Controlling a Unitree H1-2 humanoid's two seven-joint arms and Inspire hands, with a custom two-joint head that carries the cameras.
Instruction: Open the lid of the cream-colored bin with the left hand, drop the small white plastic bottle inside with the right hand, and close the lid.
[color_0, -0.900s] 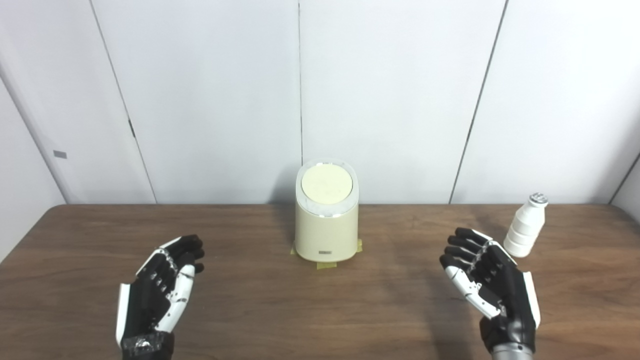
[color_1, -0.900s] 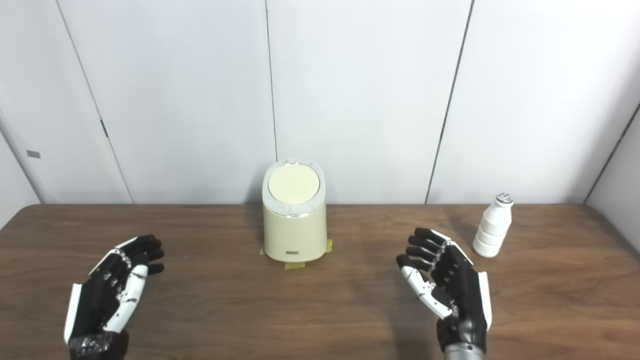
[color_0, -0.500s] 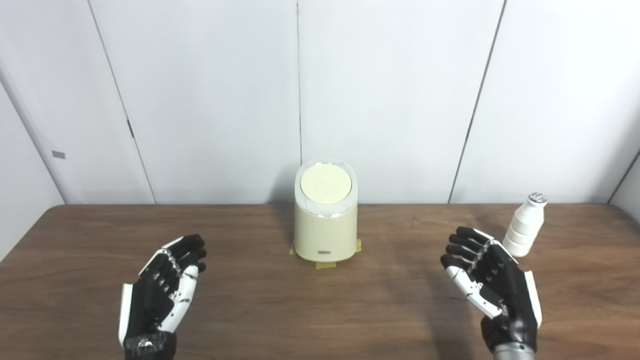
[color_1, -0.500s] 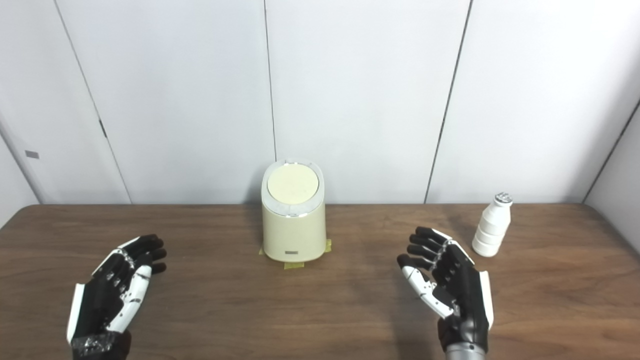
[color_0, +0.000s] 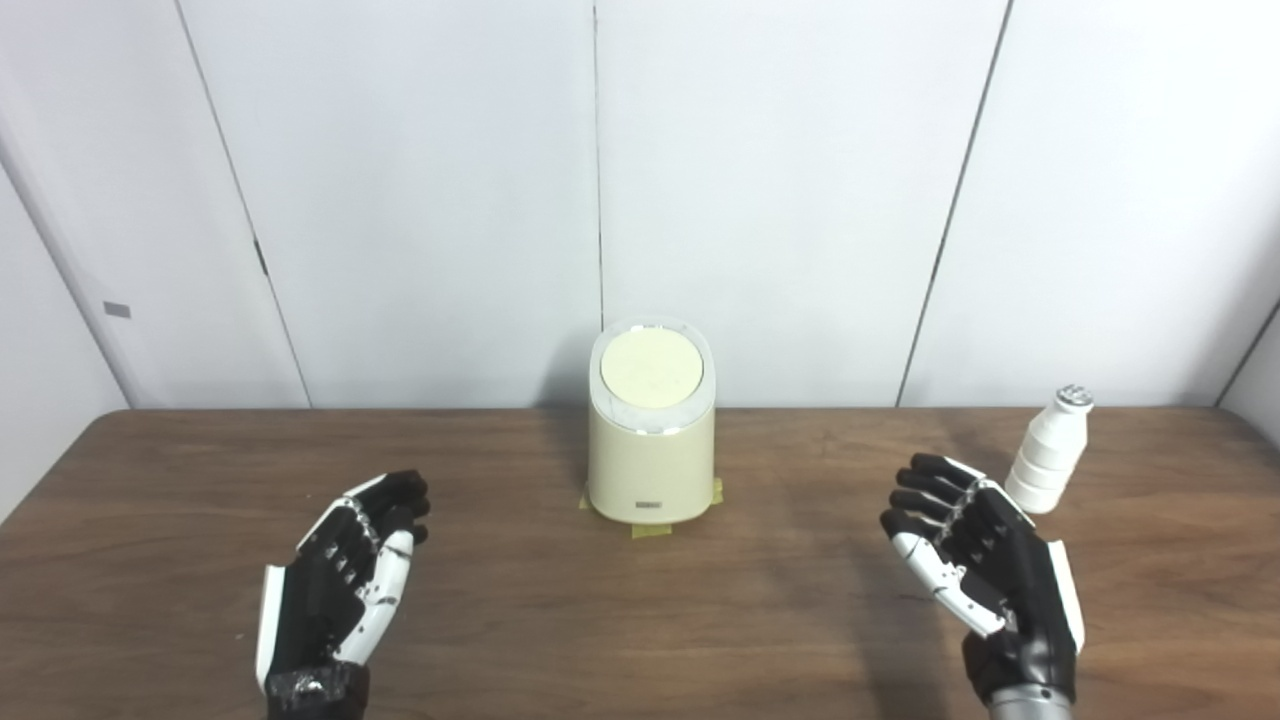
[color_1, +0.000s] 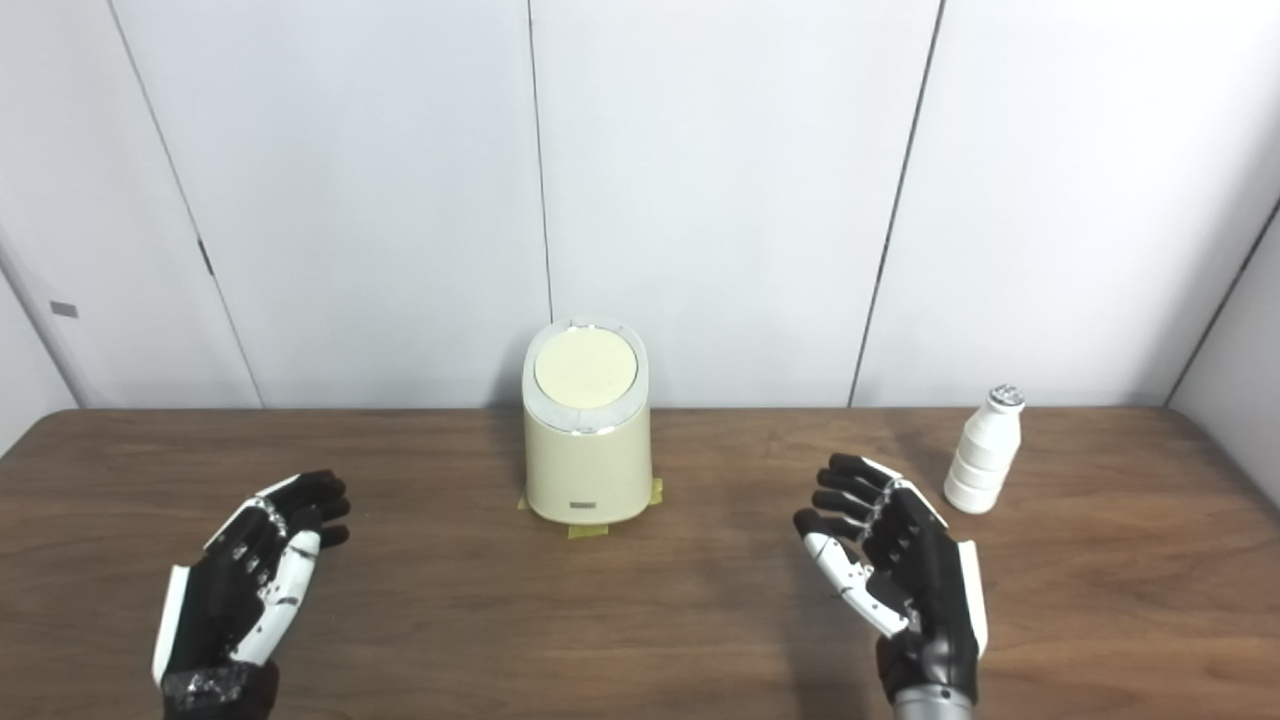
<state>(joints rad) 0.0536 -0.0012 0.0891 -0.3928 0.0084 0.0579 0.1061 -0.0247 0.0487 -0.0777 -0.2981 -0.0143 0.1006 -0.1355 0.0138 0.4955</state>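
— Bin (color_0: 651, 462) first: what does it look like?

— Cream-coloured, rounded and a little oval, standing upright at the far middle of the brown wooden table (color_0: 640, 620), close to the white panelled wall (color_0: 780, 190). Its round lid (color_0: 651, 366) is shut and lies flat in a paler, glossy ring. Strips of yellowish tape (color_0: 652, 529) show at its foot, on the tabletop.

— And the bottle?

— Small white plastic bottle (color_0: 1047, 451), ribbed in steps toward the base, with a silvery foil-like cap. It stands upright on the right side of the table, well apart from the bin, just beyond the back of the right hand but not touching it.

— Any writing?

— Only a small dark label (color_0: 651, 506) low on the bin's front; too small to read. The bottle shows no print I can make out.

— Hands?

— Left hand (color_0: 345, 570) is over the table at the near left, fingers spread and slightly curled, holding nothing. Right hand (color_0: 975, 560) is at the near right, likewise spread, palm turned inward, empty. Both hang above the wood.

— Do the two views differ?

— Barely. The right eye view places the bin (color_1: 587, 440) left of centre and shows more table beyond the bottle (color_1: 984, 452), with a corner of side wall. The left eye view shows more of the left wall, including a small grey plate (color_0: 118, 310).
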